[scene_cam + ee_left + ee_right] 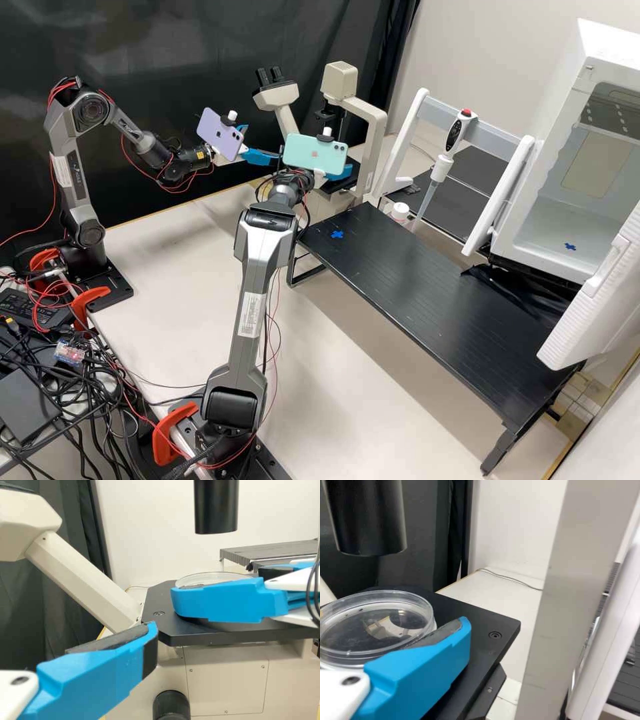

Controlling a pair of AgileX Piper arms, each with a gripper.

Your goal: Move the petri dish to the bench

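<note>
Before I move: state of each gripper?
Left gripper: open, holding nothing.
Right gripper: at the petri dish; open or closed on it, I can't tell.

Clear petri dish (pixel 375 630) — on stage (pixel 482 625)

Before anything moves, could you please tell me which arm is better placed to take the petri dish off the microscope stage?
The right, I'd judge: the right gripper is right at the petri dish on the black stage, while the left gripper stands farther off from the dish.

Nothing legible, even on a white arm label (pixel 251 314).
</note>
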